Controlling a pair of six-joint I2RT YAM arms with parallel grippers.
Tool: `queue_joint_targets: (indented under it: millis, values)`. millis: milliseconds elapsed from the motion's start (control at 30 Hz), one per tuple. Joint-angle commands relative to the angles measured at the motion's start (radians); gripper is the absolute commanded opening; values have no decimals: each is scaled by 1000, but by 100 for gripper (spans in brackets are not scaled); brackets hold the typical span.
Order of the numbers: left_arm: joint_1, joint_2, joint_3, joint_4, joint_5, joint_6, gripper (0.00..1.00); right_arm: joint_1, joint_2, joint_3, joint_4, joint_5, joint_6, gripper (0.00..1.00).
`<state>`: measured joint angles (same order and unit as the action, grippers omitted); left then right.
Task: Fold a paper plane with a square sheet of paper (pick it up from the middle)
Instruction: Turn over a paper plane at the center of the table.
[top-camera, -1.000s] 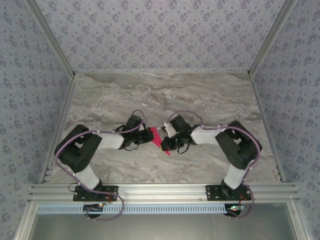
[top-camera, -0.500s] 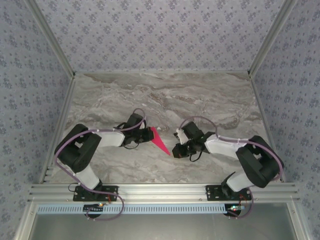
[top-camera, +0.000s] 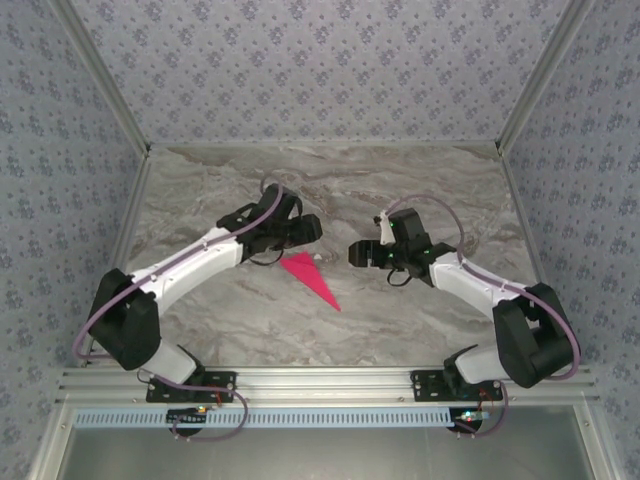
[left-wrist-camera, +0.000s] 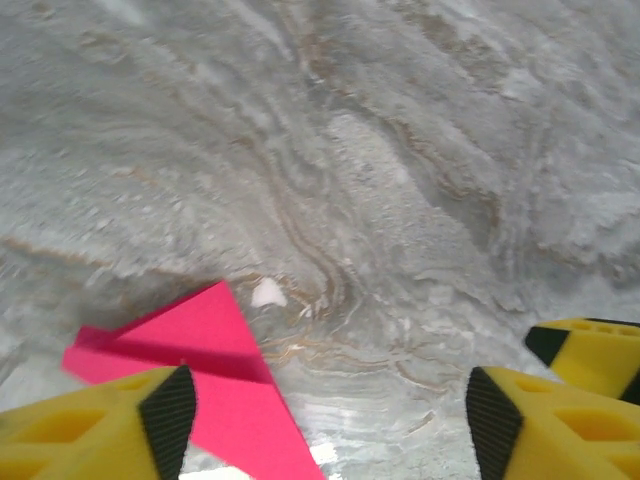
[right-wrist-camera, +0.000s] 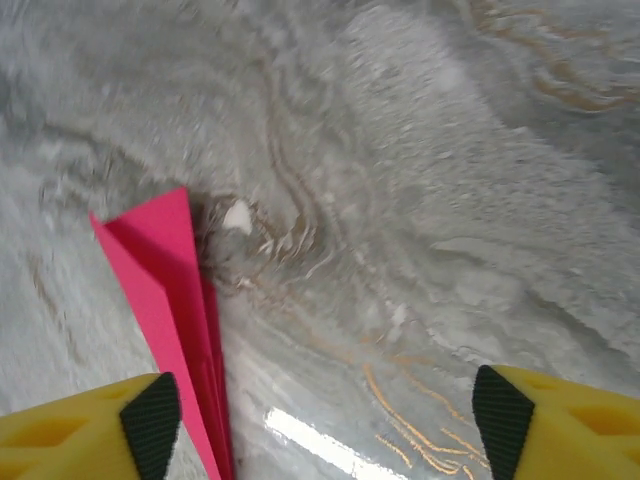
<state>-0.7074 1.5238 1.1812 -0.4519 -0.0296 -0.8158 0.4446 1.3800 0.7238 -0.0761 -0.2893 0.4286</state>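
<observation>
Marble table (top-camera: 430, 190) bears the pink paper plane (top-camera: 312, 281) lying flat and free, my left pincer (top-camera: 309, 228) just beyond it, my right pincer (top-camera: 357, 253) to its right, both spread wide and empty; folding isn't done yet, so next I should lower my left pincer to the paper's wide end and close it there.

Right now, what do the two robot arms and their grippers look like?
The left arm and right arm have white links, black joints and lilac cables looped alongside. The left gripper and right gripper have blocky yellow fingers with black pads.
</observation>
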Motion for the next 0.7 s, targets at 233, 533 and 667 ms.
queue_joint_targets:
  millis: [233, 533, 667]
  values:
    - [-128, 258, 223, -404, -227, -201, 82, -82, -57, -122, 84, 96, 75, 98]
    - [-161, 484, 411, -559, -223, -214, 78, -115, -85, -156, 95, 77, 89, 97]
    - [-165, 502, 421, -589, -206, -225, 72, -117, -88, -159, 92, 79, 93, 96]
